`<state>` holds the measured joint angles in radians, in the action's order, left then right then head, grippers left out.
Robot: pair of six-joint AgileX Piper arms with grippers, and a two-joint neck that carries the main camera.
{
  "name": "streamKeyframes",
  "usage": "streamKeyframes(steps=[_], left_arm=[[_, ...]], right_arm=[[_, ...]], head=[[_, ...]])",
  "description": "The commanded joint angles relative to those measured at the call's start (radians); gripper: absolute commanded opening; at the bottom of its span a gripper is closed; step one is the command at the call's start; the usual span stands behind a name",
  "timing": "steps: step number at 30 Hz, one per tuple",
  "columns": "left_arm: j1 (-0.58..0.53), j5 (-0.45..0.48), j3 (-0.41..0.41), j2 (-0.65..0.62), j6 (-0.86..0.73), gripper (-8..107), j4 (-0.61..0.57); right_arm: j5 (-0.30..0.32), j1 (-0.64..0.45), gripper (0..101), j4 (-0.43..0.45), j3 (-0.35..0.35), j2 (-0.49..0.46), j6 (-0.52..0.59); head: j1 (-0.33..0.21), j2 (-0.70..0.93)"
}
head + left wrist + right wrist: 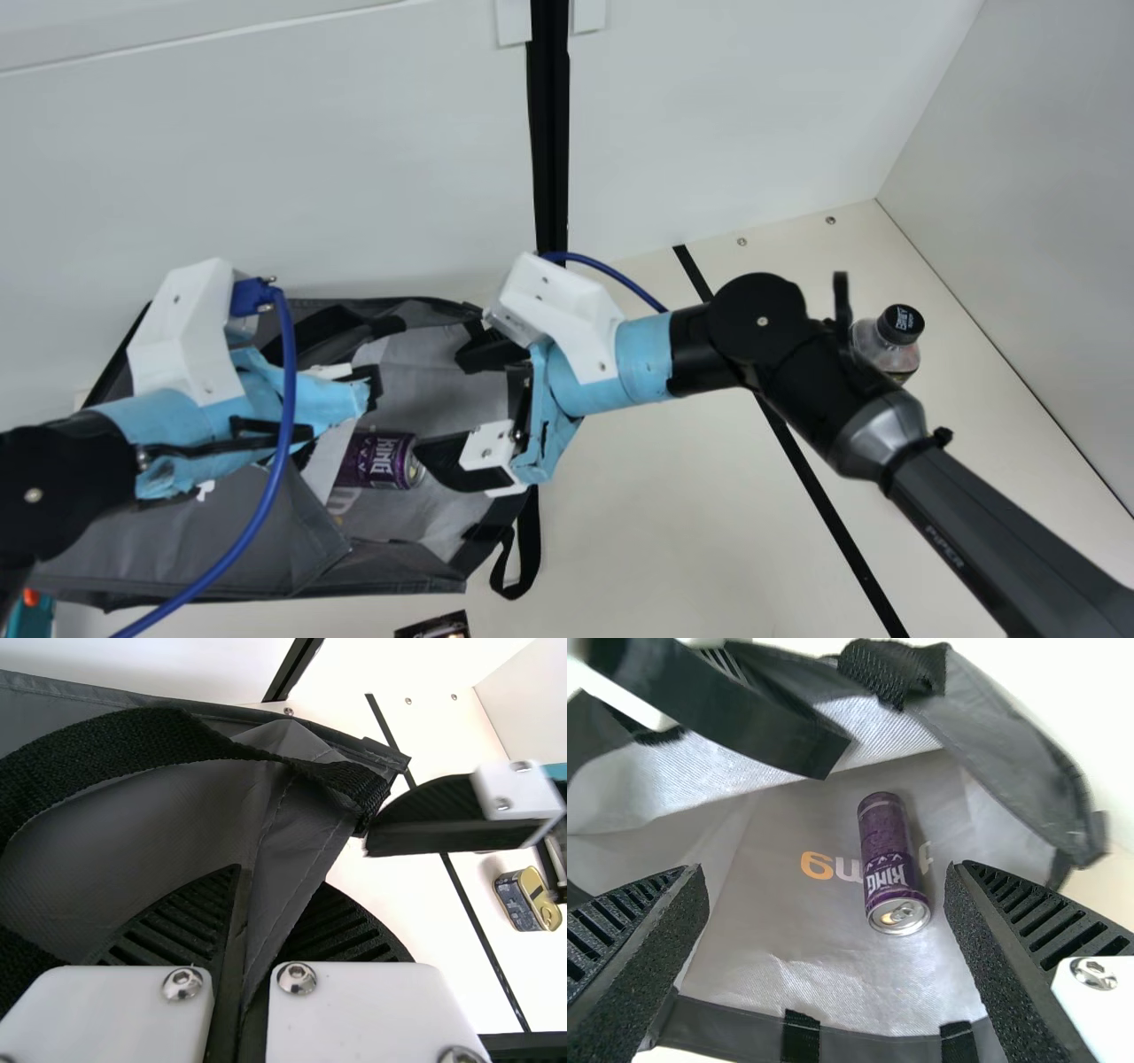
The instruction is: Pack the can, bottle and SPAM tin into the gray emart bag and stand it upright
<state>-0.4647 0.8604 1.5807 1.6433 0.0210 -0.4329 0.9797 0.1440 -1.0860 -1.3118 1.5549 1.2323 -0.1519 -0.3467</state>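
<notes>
If the left gripper (279, 895), clamped on the bag (204, 540), tugs, the can (886, 846) (right gripper (826, 870) spread open) may roll out.

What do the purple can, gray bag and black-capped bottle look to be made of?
Can: metal, coated purple, with a bare silvery lid and pull tab.
Bag: probably coated synthetic fabric, faintly shiny; it folds softly and shows stitched seams.
Bottle: see-through and shiny, likely clear plastic, though glass isn't ruled out.

The right arm (759, 321) partly hides the bottle (889, 351); the main view's edge crops a dark object (432, 627).
</notes>
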Motion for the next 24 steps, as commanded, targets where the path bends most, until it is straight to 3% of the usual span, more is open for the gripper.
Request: streamKeyframes(steps=[1, 24], left_arm=[[0.000, 0.000, 0.000, 0.000, 0.000, -8, 0.000], [0.000, 0.000, 0.000, 0.000, 0.000, -8, 0.002]], right_arm=[[0.004, -0.012, 95, 0.008, 0.001, -0.014, -0.007], [0.042, -0.175, 95, 0.127, 0.004, -0.179, -0.082]], head=[[-0.023, -0.002], [-0.023, -0.002]])
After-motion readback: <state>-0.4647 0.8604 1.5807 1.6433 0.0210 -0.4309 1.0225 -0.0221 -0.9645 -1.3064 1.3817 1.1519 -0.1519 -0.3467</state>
